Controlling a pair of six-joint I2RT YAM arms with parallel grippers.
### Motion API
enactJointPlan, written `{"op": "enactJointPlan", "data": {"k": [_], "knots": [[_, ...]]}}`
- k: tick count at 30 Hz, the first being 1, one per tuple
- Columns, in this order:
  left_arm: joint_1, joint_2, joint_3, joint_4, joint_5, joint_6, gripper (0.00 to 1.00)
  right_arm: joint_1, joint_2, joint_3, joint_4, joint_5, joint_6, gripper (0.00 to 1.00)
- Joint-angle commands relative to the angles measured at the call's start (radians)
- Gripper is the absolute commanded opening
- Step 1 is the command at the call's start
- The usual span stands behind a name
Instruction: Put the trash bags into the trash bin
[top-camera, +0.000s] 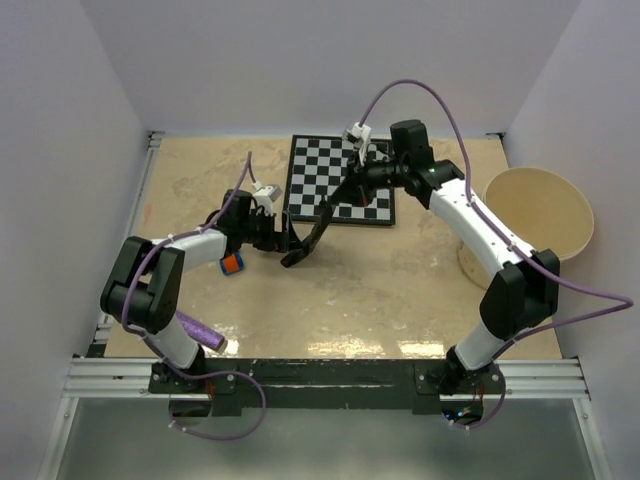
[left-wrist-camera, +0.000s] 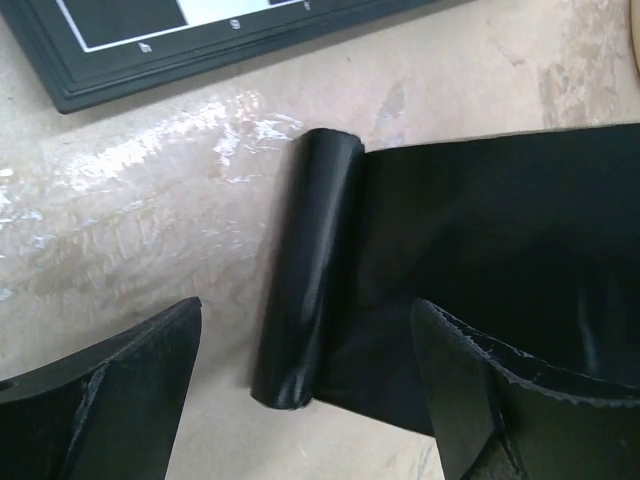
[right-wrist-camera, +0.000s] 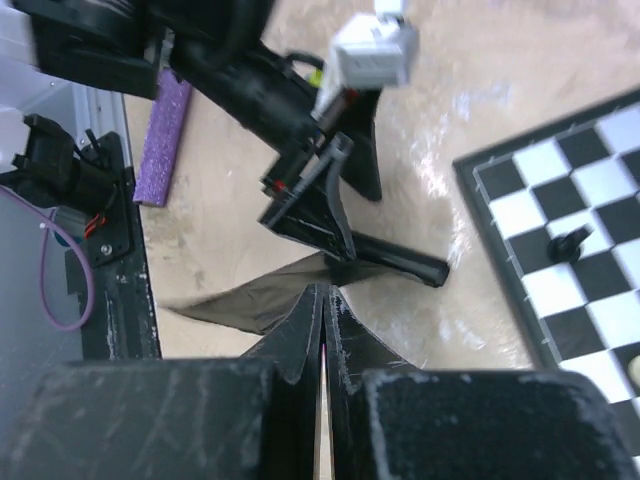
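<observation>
The left arm reaches low, left gripper (left-wrist-camera: 305, 322) spread wide astride the short roll of glossy black plastic trash bags (left-wrist-camera: 308, 262) beside the black-and-white chessboard (top-camera: 338, 182). The right arm stretches far-left, right gripper (right-wrist-camera: 322, 300) clamped on their unrolled film. The round cream plastic trash bin (top-camera: 530, 215) stands at the right.

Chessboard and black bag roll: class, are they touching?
Apart. The left wrist view shows a strip of bare table between the bag roll and the chessboard edge.
</observation>
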Motion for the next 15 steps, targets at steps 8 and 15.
{"op": "enactJointPlan", "data": {"k": [8, 15], "knots": [[0.032, 0.099, 0.090, 0.072, 0.053, -0.058, 0.81, -0.003, -0.078, 0.255, -0.111, -0.031, -0.107, 0.00], [0.032, 0.122, 0.112, 0.029, 0.004, -0.041, 0.71, -0.003, -0.113, 0.298, -0.113, -0.016, -0.087, 0.00]]}}
